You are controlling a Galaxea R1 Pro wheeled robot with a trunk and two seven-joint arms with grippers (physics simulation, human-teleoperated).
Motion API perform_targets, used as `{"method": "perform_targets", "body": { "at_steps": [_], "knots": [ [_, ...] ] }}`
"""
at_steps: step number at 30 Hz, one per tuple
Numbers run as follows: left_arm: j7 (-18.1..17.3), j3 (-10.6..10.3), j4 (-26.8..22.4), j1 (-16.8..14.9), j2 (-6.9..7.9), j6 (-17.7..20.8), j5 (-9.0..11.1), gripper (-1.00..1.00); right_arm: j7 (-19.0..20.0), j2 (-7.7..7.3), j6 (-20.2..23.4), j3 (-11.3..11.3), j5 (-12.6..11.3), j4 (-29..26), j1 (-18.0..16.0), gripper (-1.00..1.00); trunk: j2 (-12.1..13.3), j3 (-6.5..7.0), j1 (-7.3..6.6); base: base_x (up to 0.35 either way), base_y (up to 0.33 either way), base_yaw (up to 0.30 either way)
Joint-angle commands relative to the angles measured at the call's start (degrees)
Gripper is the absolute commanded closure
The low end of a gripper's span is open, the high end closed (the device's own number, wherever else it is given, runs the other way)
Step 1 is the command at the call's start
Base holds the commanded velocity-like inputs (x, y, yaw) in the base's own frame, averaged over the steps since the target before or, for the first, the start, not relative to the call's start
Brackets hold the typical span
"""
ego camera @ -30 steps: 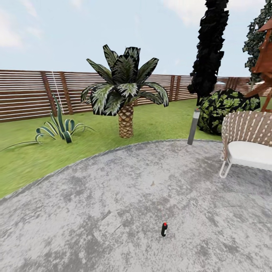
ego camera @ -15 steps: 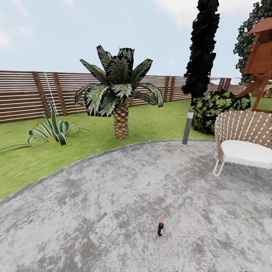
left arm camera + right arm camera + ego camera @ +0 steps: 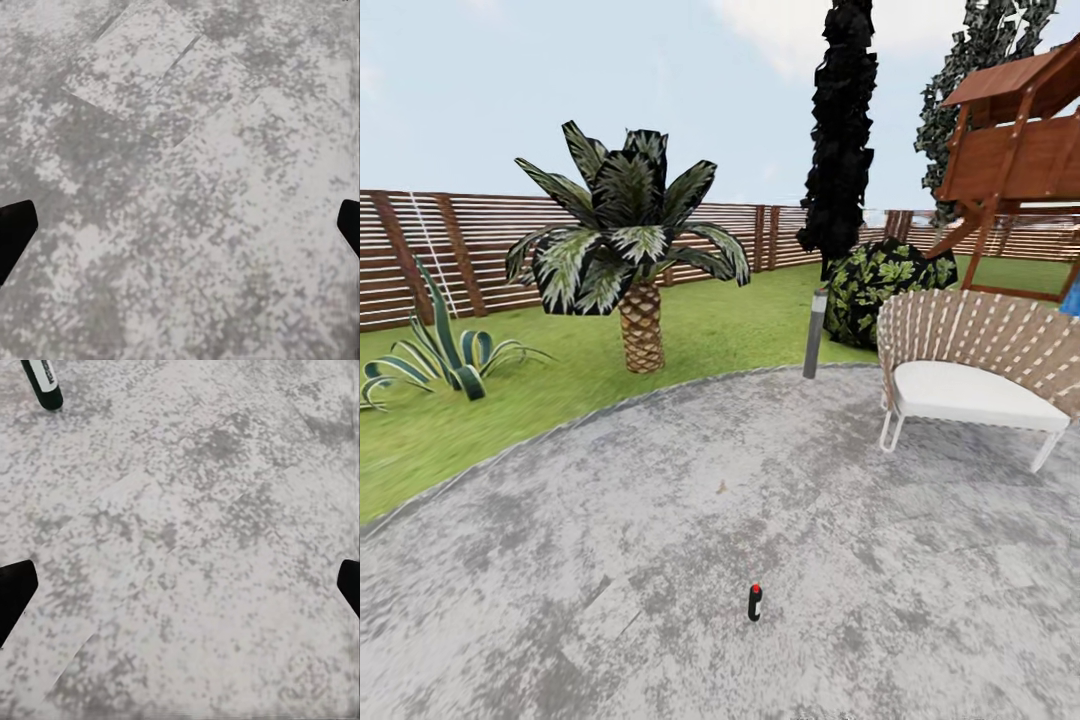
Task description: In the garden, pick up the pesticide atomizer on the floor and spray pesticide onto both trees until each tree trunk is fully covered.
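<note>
A small dark bottle with a red top (image 3: 755,601) stands upright on the grey stone patio (image 3: 860,520). It appears again as a dark bottle with a white label (image 3: 41,382) at the edge of the right wrist view. I cannot tell whether it is the pesticide atomizer. The garden lawn (image 3: 740,325) lies beyond the patio. The palm's trunk is in view. My left gripper (image 3: 180,232) and right gripper (image 3: 180,592) hang open over bare stone, with dark fingertips (image 3: 13,234) (image 3: 13,592) far apart and nothing between them.
On the lawn stand a short palm (image 3: 641,335), a spiky agave (image 3: 440,355), a near-black cypress (image 3: 842,150) and a leafy bush (image 3: 885,285). A grey bollard lamp (image 3: 815,335) marks the patio edge. A woven chair (image 3: 970,370) and a wooden play tower (image 3: 1010,150) stand right. A slat fence (image 3: 480,245) rings it all.
The whole head view has shifted left, so the camera has turned right. More of the chair and the play tower now show. The bottle stands as before.
</note>
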Motion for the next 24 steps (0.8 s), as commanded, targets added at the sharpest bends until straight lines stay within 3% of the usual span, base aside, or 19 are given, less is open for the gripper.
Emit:
{"method": "perform_targets", "body": {
  "at_steps": [1, 18, 24],
  "knots": [
    [0.0, -0.01, 0.0, 0.0, 0.03, 0.0, 0.0, -1.0, 0.0, 0.0, 0.0, 0.0, 0.0, 0.0, 0.0, -1.0, 0.0, 0.04, 0.0, 0.0, 0.0, -0.277],
    [0.0, -0.02, -0.36, 0.0, -0.1, 0.0, 0.0, -1.0, 0.0, 0.0, 0.0, 0.02, 0.0, 0.02, 0.0, -1.0, 0.0, 0.64, 0.0, 0.0, 0.0, -0.277],
    [-0.24, -0.25, -4.69, -1.72, -1.61, 0.25, 0.08, -1.0, 0.0, 0.0, 0.0, -0.02, 0.0, 0.04, 0.0, -1.0, 0.0, 0.85, 0.0, 0.0, 0.0, -0.277]
  ]
}}
